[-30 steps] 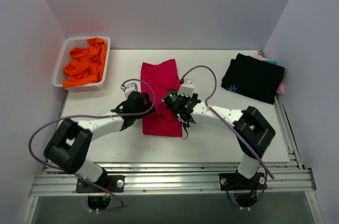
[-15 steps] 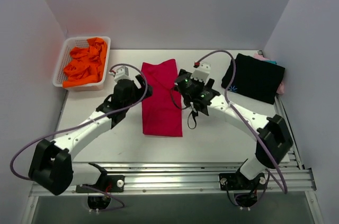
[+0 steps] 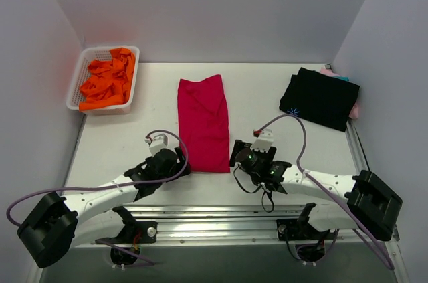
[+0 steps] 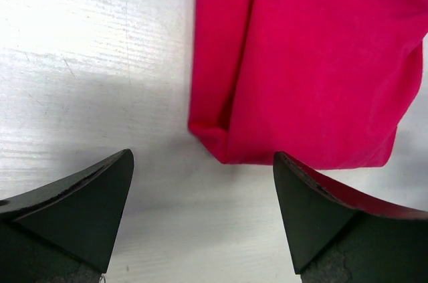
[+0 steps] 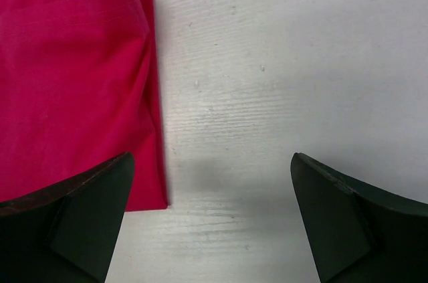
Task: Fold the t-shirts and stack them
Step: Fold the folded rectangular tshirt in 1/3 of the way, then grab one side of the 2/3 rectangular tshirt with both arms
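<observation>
The table (image 3: 154, 96) carries three groups of cloth. The largest is the crimson t-shirt (image 3: 202, 124), lying at centre, already narrowed into a long strip whose long axis runs straight away from the arm bases; its short near hem faces the arms. At the far right lies a folded black t-shirt (image 3: 324, 99) with a small blue mark, resting on pink (image 3: 354, 110) and teal (image 3: 341, 77) cloth that shows only at the edges. At the far left, a white basket (image 3: 110, 49) holds crumpled orange cloth (image 3: 107, 79). Both are well apart from the strip. The left tool (image 3: 179, 160) sits just beside the near-left corner of the crimson strip, and the right tool (image 3: 237, 158) just beside the near-right corner, so the near hem lies between them and neither arm is the nearer. In the left wrist view the left tool (image 4: 200, 162) is spread wide and holds nothing, with the folded corner of the crimson t-shirt (image 4: 314, 62) just ahead, toward its right finger. In the right wrist view the right tool (image 5: 210, 159) is likewise spread and empty, with the crimson t-shirt (image 5: 67, 82) edge ahead of its left finger. Judgement: the next step is a two-corner pinch of the near hem, then carrying it along the long axis toward the far end. Each tool needs a small move inward and down to reach its corner.
</observation>
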Robot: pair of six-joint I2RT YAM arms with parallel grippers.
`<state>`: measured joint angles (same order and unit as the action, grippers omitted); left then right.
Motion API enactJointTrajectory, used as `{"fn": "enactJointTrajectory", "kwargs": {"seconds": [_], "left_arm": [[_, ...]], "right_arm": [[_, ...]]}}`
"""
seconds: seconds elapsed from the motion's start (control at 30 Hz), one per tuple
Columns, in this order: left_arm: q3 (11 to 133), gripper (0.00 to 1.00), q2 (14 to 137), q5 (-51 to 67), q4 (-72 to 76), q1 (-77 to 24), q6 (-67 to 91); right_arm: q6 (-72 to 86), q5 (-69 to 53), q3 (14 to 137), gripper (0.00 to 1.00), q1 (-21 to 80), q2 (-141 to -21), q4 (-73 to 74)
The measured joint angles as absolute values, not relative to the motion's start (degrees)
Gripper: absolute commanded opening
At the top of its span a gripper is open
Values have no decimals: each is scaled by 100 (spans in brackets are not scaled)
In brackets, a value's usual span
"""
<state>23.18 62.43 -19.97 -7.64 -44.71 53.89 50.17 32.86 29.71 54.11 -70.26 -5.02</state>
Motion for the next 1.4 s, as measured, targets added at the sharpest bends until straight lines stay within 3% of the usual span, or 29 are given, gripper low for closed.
{"fn": "enactJointTrajectory", "kwargs": {"seconds": [0.47, 0.57, 0.7, 0.8, 0.9, 1.03, 1.1, 1.4], "left_arm": [[2296, 94, 6910, -2145, 320, -4486, 5531], [2290, 62, 7035, -2141, 493, -4484, 5546], [2261, 45, 7255, -2115, 703, -4484, 5502], [2261, 36, 7463, -2095, 958, -4484, 5500], [2263, 32, 7605, -2078, 1157, -4484, 5505], [2263, 3, 7686, -2062, 1251, -4480, 5502], [2261, 2, 7690, -2053, 1280, -4480, 5485], [2213, 2, 7017, -2285, 521, -5068, 5660]], "right_arm": [[5083, 3046, 3277, 93, 5596, -8912, -2309], [5089, 3041, 3304, 80, 5596, -9026, -2517], [5089, 3039, 3304, 57, 5594, -9148, -2729], [5109, 2998, 3306, 35, 5594, -9247, -2888], [5140, 2888, 3299, 22, 5594, -9330, -3004], [5201, 2781, 3210, 6, 5592, -9360, -3194], [5247, 2753, 3135, 0, 5592, -9360, -3315], [5575, 2838, 3035, 0, 5920, -9048, -2816]]}}
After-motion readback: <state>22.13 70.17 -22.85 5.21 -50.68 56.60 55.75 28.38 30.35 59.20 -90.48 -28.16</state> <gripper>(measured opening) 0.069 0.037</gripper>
